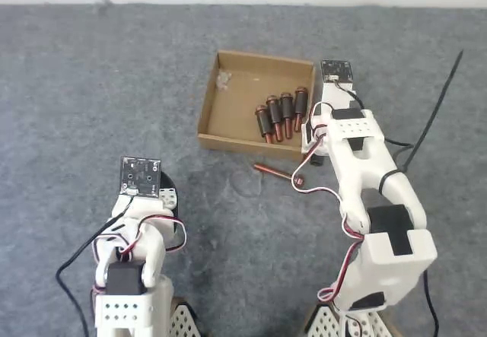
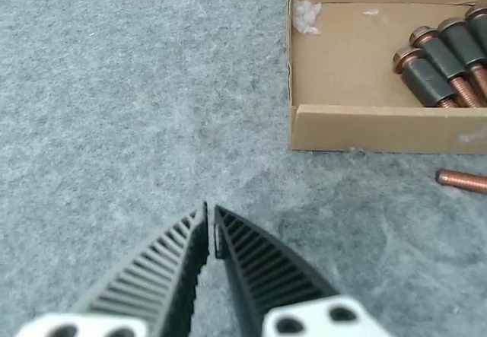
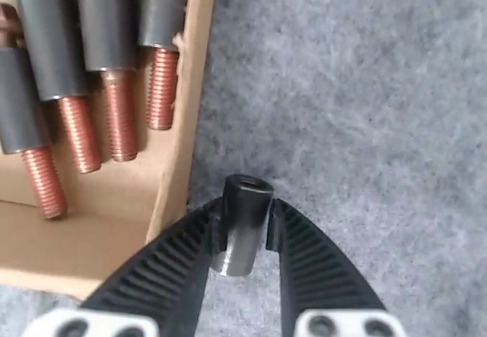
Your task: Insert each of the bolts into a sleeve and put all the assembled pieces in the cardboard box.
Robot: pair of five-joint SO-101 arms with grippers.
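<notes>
From the high view, the cardboard box (image 1: 228,71) sits on grey carpet (image 1: 91,86) ahead of me. Four assembled pieces (image 1: 281,115) lie side by side against its right wall, heads pointing away from me. A loose bolt (image 1: 278,172) lies on the carpet just in front of the box's near wall. My right arm (image 1: 358,147) stretches up beside the box's right near corner. My left arm (image 1: 137,238) sits well back on the left, apart from the box.

In the left wrist view, my left claw (image 2: 211,227) is closed with only a sliver between its tips. It holds nothing and hangs over bare carpet. The box's near corner (image 2: 365,128) is ahead, with the assembled pieces (image 2: 437,67) inside and a small white scrap (image 2: 307,16) in a far corner. The threaded end of the loose bolt (image 2: 462,179) lies just outside the near wall.

In the right wrist view, my right claw (image 3: 245,211) is part open around a dark sleeve (image 3: 245,230), not yet gripping it, bore end up. It is over the carpet just outside the box wall (image 3: 183,124). The assembled pieces (image 3: 76,55) lie just inside that wall.
</notes>
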